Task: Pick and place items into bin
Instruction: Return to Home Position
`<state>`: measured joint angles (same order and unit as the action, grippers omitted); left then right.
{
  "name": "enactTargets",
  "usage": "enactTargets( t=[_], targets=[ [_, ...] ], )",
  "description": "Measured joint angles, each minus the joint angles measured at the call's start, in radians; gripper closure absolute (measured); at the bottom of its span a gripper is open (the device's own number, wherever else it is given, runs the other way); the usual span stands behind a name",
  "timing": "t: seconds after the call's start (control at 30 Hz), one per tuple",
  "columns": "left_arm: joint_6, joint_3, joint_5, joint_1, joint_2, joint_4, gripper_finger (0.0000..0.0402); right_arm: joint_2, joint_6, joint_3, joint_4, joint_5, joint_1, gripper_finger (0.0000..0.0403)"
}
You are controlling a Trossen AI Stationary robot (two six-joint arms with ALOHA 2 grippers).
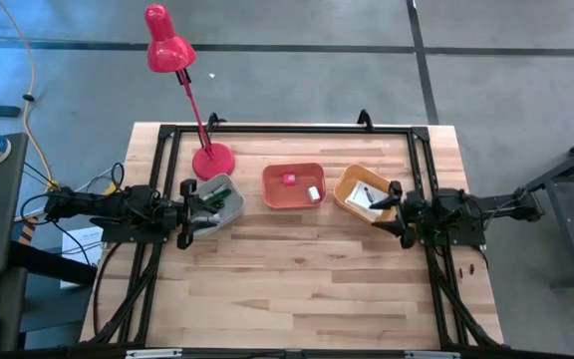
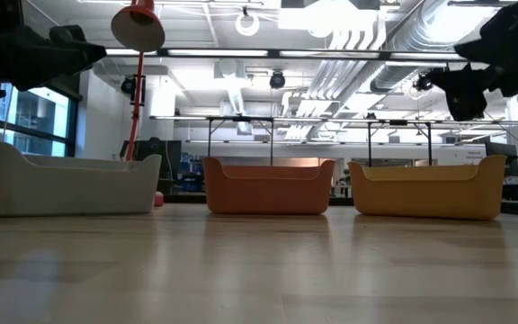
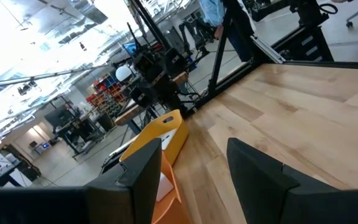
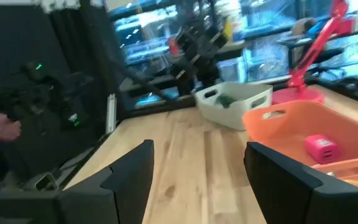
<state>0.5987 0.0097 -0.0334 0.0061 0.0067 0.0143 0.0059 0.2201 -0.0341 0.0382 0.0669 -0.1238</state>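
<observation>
What can go wrong starts at the fingers. The right gripper [image 1: 399,212] has its jaws spread wide and holds nothing. It hangs at the right-hand rim of the yellow bin [image 1: 352,172], close to the right edge of the tabletop [image 1: 297,279]. If the arm swings home without rising enough, I think one open finger could hook this rim, push the bin and disturb the white cards [image 1: 367,197] that lie inside it.

The left gripper [image 1: 189,212] is only partly open and empty. From above it overlaps the left end of the white bin [image 1: 229,179], near the left edge of the tabletop. In this bin lie the green-handled tool [image 1: 229,199] and something dark that seems to be the black cable [image 1: 210,206]. A low pull-back could catch the rim, or the cable if it stands up. From table height both arms appear above the bin rims, so the risk looks small.

Between these two stands the orange bin [image 1: 292,167], with a pink block [image 1: 289,179] and a white block [image 1: 313,192]. No loose item shows on the wood. The three bins make a row nearer to the edge where the red lamp [image 1: 212,160] stands, just beside the white bin; a pushed bin could knock its foot.
</observation>
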Motion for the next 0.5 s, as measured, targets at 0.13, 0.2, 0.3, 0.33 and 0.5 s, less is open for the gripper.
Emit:
enactTargets(
  t=[0.13, 0.2, 0.3, 0.33, 0.5],
  targets=[
    [0.001, 0.0, 0.0, 0.0, 0.001, 0.0, 0.0229, 0.011, -0.008, 0.025, -0.062, -0.018, -0.001, 0.0163],
    [0.001, 0.0, 0.0, 0.0, 0.0, 0.0, 0.0229, 0.012, -0.013, 0.025, -0.063, -0.01, 0.001, 0.0163],
    [0.002, 0.0, 0.0, 0.0, 0.0, 0.0, 0.0229, 0.012, -0.016, 0.025, -0.063, -0.012, 0.006, 0.0164],
    [0.002, 0.0, 0.0, 0.0, 0.0, 0.0, 0.0229, 0.012, -0.016, 0.025, -0.063, -0.012, 0.006, 0.0165],
    [0.002, 0.0, 0.0, 0.0, 0.0, 0.0, 0.0229, 0.012, -0.014, 0.025, -0.062, -0.012, 0.006, 0.0165]
  ],
)
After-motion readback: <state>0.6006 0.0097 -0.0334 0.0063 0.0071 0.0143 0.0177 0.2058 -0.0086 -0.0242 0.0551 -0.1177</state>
